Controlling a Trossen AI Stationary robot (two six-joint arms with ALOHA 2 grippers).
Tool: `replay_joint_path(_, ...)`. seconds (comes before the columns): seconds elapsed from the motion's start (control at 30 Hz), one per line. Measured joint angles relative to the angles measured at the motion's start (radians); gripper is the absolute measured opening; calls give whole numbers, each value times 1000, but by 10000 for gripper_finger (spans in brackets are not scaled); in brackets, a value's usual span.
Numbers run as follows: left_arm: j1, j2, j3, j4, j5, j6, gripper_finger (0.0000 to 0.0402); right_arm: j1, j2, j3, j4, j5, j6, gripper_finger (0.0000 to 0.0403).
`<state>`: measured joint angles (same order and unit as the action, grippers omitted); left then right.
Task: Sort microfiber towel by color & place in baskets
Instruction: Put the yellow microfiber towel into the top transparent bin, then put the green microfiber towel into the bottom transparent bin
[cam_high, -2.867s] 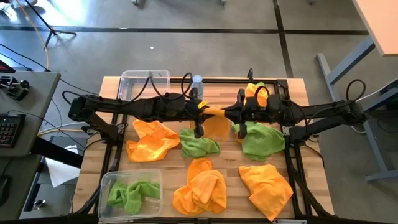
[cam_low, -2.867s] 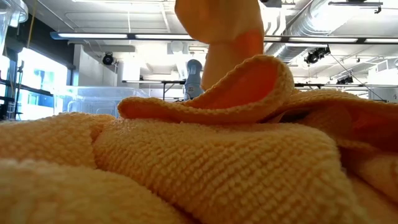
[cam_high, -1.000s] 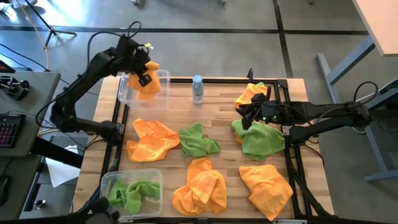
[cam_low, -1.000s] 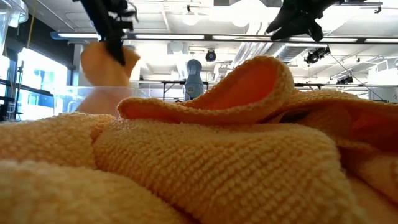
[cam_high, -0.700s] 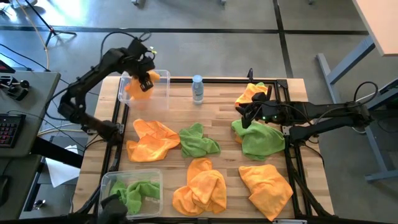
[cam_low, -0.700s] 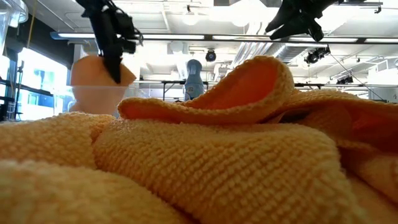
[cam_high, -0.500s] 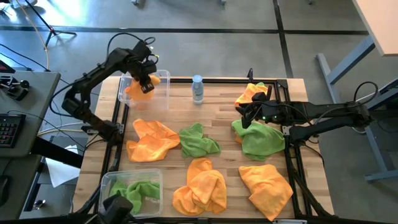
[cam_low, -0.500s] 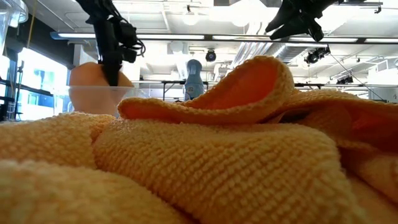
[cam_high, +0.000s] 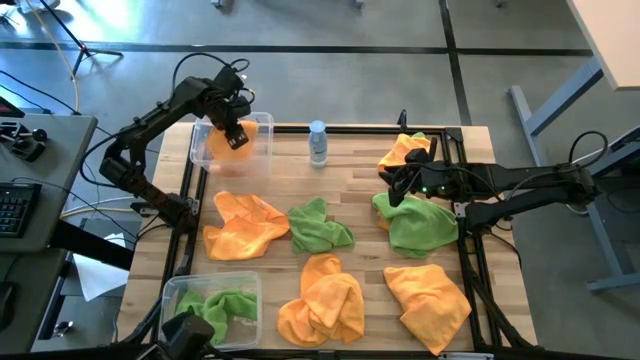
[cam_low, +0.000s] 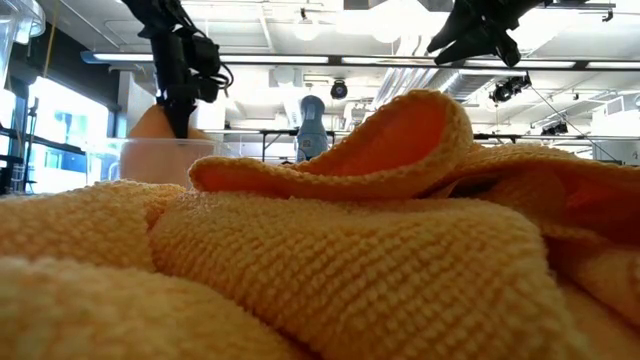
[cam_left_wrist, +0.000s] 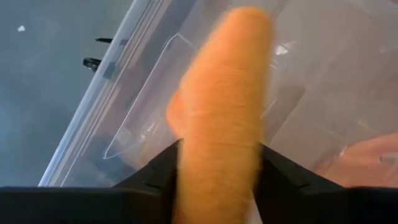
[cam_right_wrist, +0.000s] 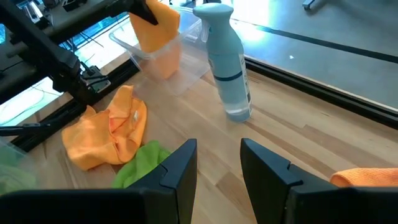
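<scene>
Orange fuzzy towel in clear bin

The scene is evenly and brightly lit from above, and only soft, short shadows are cast on the pale wooden tabletop. In the low view, long ceiling light strips are seen glowing white, and the window at the far left is blown out by daylight. Most of that view is filled by a fuzzy orange cloth lying close to the lens, its weave sharp in the middle and blurred at the bottom edge. In the left wrist view, an orange cloth is rendered as a soft blur, and pale glare is seen on the clear plastic rectangular bin. In the right wrist view, strong glare is spread across the floor behind a clear spray bottle.
</scene>
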<state>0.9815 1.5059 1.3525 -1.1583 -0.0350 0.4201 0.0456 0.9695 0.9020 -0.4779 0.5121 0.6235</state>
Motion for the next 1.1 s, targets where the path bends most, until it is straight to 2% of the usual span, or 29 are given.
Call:
replay_joint_path(0.27, -30, 0, 1, -21, 5, -26, 179, 0, 0, 0, -15, -4, -3, 117)
replay_joint_path(0.33, -62, 0, 2, -60, 36, 12, 179, 0, 0, 0, -15, -4, -3, 117)
replay_joint_path(0.37, -78, 0, 2, -76, 17, 52, 179, 0, 0, 0, -16, -4, -3, 117)
replay_joint_path(0.47, -103, -1, 2, 3, -262, 13, 179, 0, 0, 0, -16, -4, -3, 117)
replay_joint_path(0.5, -99, -1, 5, 27, -301, -15, 179, 0, 0, 0, -16, -4, -3, 117)
replay_joint_path(0.53, -95, 0, 18, 12, -251, -20, 179, 0, 0, 0, -16, -4, -3, 117)
replay_joint_path(0.6, -86, -3, 40, -66, -11, 37, 179, 0, 0, 0, -16, -4, -2, 117)
replay_joint_path(0.63, -90, -3, 46, -79, 38, 56, 179, 0, 0, 0, -16, -4, 0, 117)
replay_joint_path(0.67, -95, -3, 48, -63, 3, 42, 179, 0, 0, 0, -16, -4, 0, 117)
replay_joint_path(0.73, -87, 0, 48, -17, -159, -36, 179, 0, 0, 0, -17, -4, 2, 117)
replay_joint_path(0.77, -76, 0, 51, -12, -169, -56, 179, 0, 0, 0, -17, -4, 3, 117)
replay_joint_path(0.87, -44, -20, 64, -110, 111, 26, 177, 0, 0, 0, -17, -4, 5, 117)
replay_joint_path(0.9, -45, -23, 64, -100, 93, 29, 175, 0, 0, 0, -17, -4, 5, 117)
replay_joint_path(0.97, -41, -19, 64, -36, -61, -52, 172, 0, 0, 0, -16, -3, 5, 117)
replay_joint_path(1.0, -29, -16, 64, -26, -81, -83, 170, 0, 0, 0, -17, -3, 5, 117)
replay_joint_path(1.1, -1, -45, 70, -88, 120, -6, 164, 0, 0, 0, -17, -3, 2, 117)
